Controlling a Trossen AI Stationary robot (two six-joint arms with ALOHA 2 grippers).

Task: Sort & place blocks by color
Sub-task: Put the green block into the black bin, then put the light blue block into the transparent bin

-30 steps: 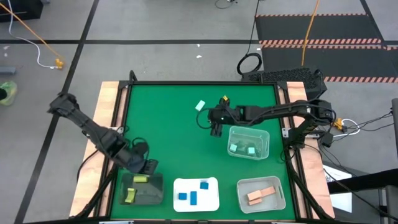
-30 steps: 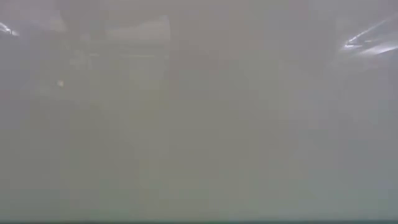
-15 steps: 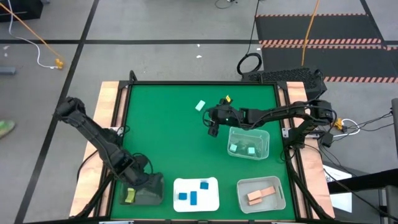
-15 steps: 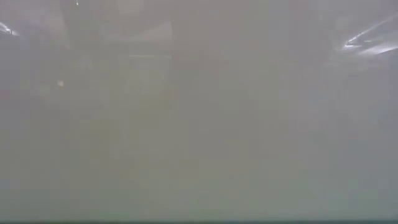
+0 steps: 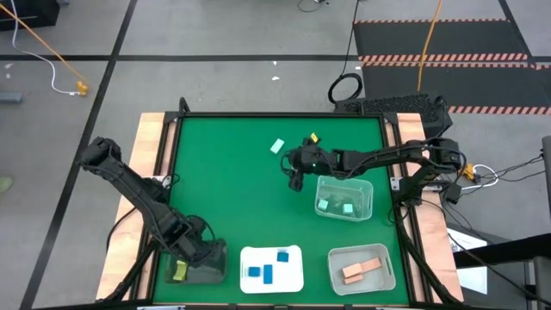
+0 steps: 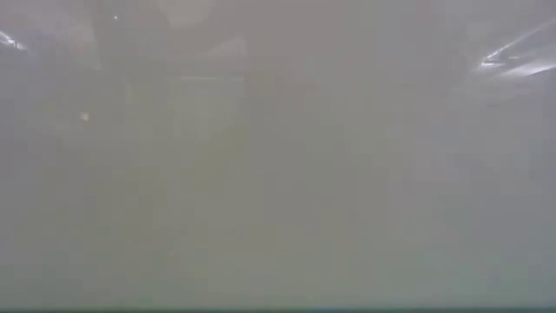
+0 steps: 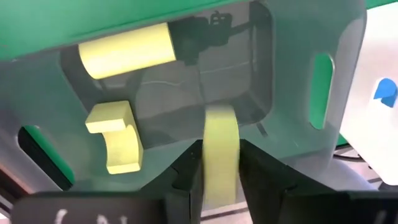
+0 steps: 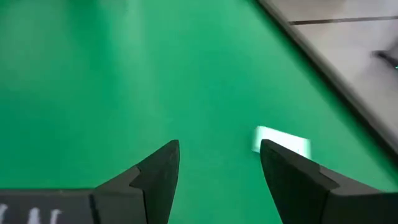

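My left gripper (image 5: 207, 257) is over the dark tray (image 5: 191, 274) at the near left, shut on a yellow-green block (image 7: 219, 149). Two more yellow-green blocks lie on the tray's floor, a bar (image 7: 127, 50) and a notched piece (image 7: 115, 137); one shows in the high view (image 5: 179, 271). My right gripper (image 5: 294, 181) is open and empty above the mat, with a mint-teal block (image 5: 277, 146) lying on the mat beyond its fingertips (image 8: 280, 142). Blue blocks (image 5: 265, 274) lie in the white tray, mint ones (image 5: 336, 205) in a clear tray, tan-pink ones (image 5: 362, 270) in another. My left gripper pinches the yellow-green block's two sides (image 7: 217, 168) between its two fingers (image 7: 186, 177). The fingers come from above, pointing down into the dark tray. The block's free end (image 7: 219, 118) sticks out past the fingertips toward the tray's floor; whether it touches the floor, I cannot tell.
The white tray (image 5: 294, 277) stands right beside the dark tray along the near edge, with the clear tray (image 5: 387, 275) of tan-pink blocks farther right. The clear tray (image 5: 368, 191) of mint blocks stands close to my right gripper. The low view shows only haze.
My left gripper has gone toward the table's near edge and down over the dark tray with the yellow-green block, and now hides the block in the tray's far part. My right gripper has shifted slightly toward the table's left.
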